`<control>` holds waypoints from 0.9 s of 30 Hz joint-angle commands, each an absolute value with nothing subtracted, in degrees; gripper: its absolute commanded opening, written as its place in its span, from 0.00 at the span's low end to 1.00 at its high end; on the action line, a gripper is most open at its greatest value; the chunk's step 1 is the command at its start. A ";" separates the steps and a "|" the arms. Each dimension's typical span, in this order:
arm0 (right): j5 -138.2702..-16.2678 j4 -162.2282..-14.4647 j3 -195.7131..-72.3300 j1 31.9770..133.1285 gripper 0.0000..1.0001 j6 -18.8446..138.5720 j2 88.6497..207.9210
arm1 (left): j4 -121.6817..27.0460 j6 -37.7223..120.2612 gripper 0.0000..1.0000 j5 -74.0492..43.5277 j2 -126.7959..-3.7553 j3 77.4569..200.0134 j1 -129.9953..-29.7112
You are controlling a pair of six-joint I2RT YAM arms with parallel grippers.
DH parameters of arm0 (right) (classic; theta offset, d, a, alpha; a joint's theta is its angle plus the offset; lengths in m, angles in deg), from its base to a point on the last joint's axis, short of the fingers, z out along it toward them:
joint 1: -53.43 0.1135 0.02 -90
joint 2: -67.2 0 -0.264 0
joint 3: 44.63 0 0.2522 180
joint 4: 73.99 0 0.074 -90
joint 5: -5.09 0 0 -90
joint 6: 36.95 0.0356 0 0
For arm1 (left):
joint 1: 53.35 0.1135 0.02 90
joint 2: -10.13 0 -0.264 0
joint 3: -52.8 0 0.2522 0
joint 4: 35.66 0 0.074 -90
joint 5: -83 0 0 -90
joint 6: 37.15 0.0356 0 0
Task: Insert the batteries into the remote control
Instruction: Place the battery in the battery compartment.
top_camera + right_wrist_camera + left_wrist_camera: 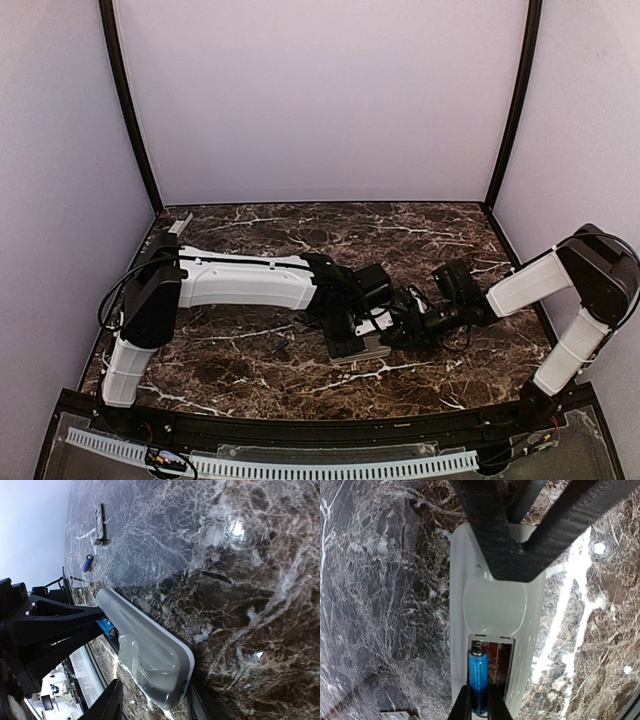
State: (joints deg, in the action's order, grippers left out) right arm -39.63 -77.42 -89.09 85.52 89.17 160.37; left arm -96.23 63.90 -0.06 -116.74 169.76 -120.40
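The remote control lies back up on the marble, its battery bay open. My left gripper is shut on a blue battery that sits in the bay's left slot, its far end against the spring. The right slot shows bare copper. My right gripper is closed on the remote at its other end, one finger over its back and one at its table side. In the top view both grippers meet over the remote. A second battery lies loose on the table.
A narrow grey bar lies at the far left of the table. The loose battery rests just left of the remote. Pale walls enclose the table on three sides.
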 commanded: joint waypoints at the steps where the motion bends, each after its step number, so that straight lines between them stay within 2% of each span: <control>1: -39.55 -76.95 -88.06 85.16 0.43 89.28 161.60 | -98.78 64.59 0.11 0.99 -117.80 170.97 -120.59; 9: -39.47 -76.91 -88.01 84.85 0.43 89.17 161.68 | -99.07 64.38 0.18 1.49 -118.10 171.18 -120.67; 20: -39.47 -76.81 -87.78 84.81 0.43 89.08 161.55 | -99.32 63.82 0.22 1.89 -118.06 171.65 -120.67; 27: -39.64 -76.70 -87.61 84.79 0.44 89.16 161.26 | -99.15 62.61 0.37 -0.15 -116.97 171.88 -120.66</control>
